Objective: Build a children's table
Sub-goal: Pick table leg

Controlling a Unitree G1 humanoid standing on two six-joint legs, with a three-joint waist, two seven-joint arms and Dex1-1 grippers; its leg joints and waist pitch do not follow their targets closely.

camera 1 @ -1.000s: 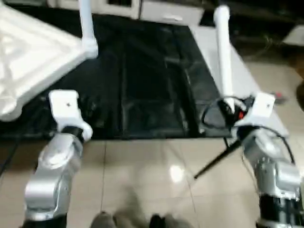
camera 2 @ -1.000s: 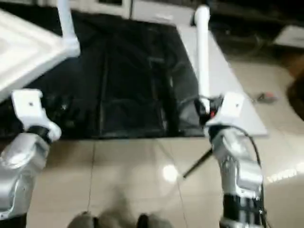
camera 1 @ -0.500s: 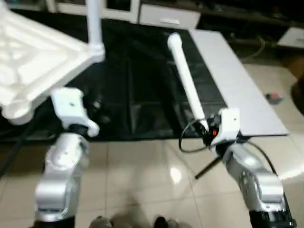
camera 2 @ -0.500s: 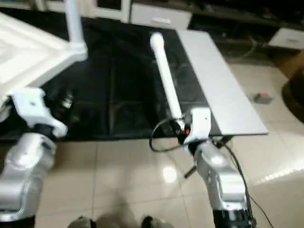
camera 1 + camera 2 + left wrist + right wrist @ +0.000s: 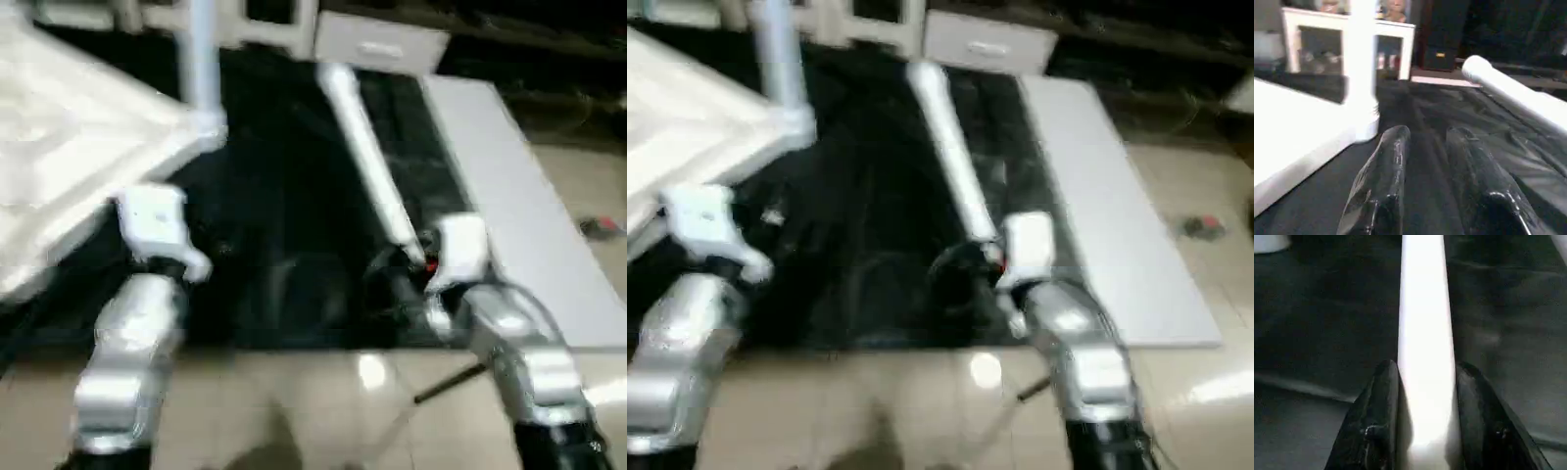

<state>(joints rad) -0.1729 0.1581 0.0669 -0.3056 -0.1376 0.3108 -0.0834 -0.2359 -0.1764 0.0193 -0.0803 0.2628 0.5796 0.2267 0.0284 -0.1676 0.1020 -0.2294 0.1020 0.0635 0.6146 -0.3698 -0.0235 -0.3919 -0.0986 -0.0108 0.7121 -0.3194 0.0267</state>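
Right gripper (image 5: 1422, 431): pinching the loose leg (image 5: 367, 157) near one end — long overhang may swing, slip.
Left gripper (image 5: 1425, 161): spread, empty, beside table top (image 5: 69, 166).

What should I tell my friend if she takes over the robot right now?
Right gripper: shut on a loose white leg, holding it near one end, slanted over the black mat.
Left gripper: open, holding nothing, close to the tabletop's corner.
Tabletop: lies underside up at the robot's left, one fitted leg standing in its corner socket.
Done: at least one leg in.
Left: probably bring the held leg to a free corner socket and push it in; other legs can't be judged from here.
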